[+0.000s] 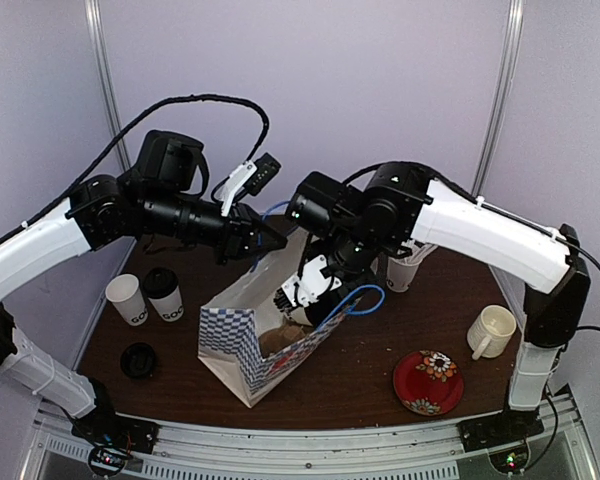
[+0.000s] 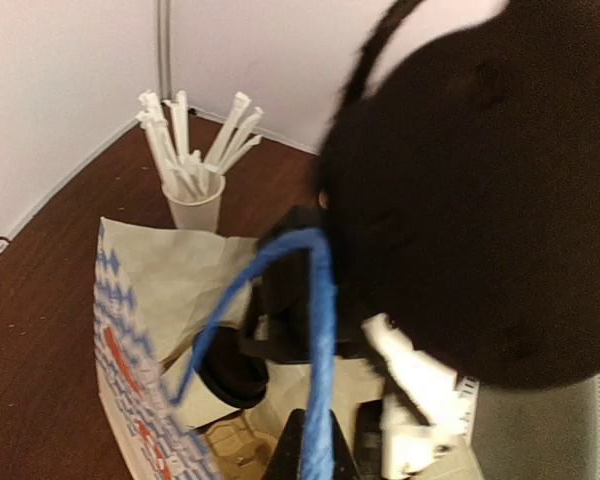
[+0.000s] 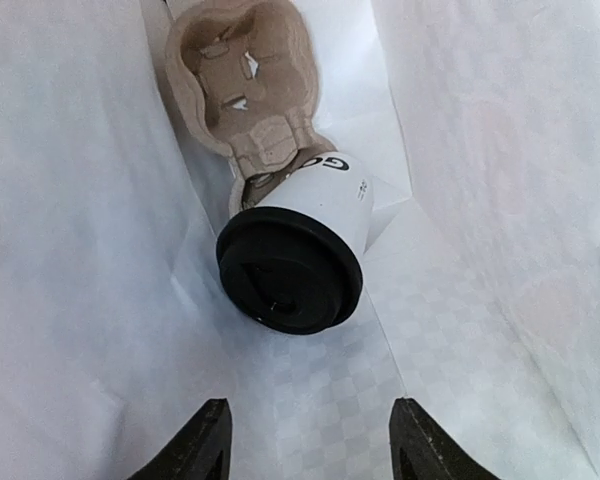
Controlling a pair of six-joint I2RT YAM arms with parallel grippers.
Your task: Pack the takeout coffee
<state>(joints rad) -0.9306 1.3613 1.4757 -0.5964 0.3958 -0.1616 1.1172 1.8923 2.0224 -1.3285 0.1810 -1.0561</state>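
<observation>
A white takeout coffee cup with a black lid lies tilted inside the paper bag, its base against a brown cardboard carrier. My right gripper hangs open inside the bag, just short of the lid, with nothing between its fingers. My left gripper is shut on the bag's blue handle and holds that side up. Two more takeout cups stand left of the bag: one lidded, one without a lid. In the left wrist view the lid shows inside the bag.
A loose black lid lies at the front left. A cup of white stirrers stands behind the bag. A cream mug and a red plate sit at the right. The right arm fills much of the left wrist view.
</observation>
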